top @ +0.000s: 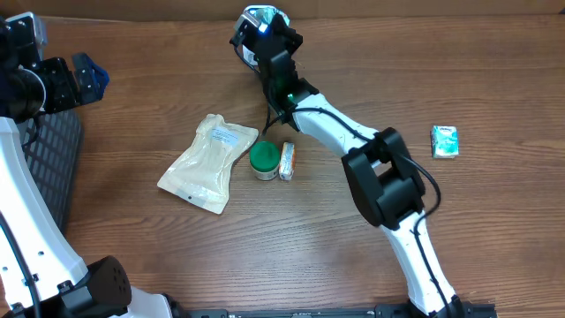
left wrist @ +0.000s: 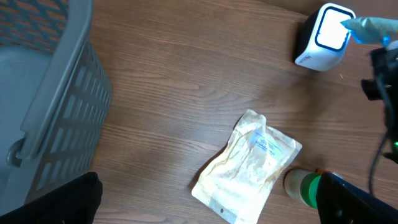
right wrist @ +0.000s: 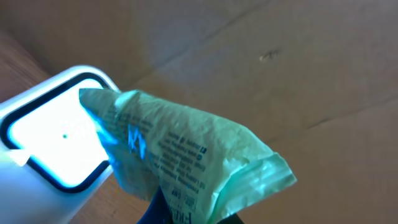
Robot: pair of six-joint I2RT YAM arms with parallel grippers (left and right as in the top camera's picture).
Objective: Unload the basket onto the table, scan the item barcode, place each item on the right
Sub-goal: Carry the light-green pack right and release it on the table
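A wooden table (top: 159, 53) is showing from above, with two white-and-black robot arms reaching over it. The right arm is stretching toward the far edge, and the right gripper (top: 265, 34) is clamping tight on a pale green packet (right wrist: 186, 162) with small dark print. It is holding the packet's free corner in front of the glowing window of a white scanner (right wrist: 50, 143) – whether the two are touching cannot be told. Blue-white light from the window is falling on the crinkled film.

The left gripper (top: 88, 75) is hanging at the far left with its jaws spread wide and nothing between them, above a grey slatted basket (left wrist: 68, 106) that is sitting at the table's left edge.

Near the middle of the table, a cream pouch (top: 210, 163) is lying flat. Just to its right, a green-lidded jar (top: 264, 159) is standing upright, with a small foil pack (top: 287, 161) lying against its right side. Well apart from these – off to the right – a small teal-and-white box (top: 445, 141) is lying alone.
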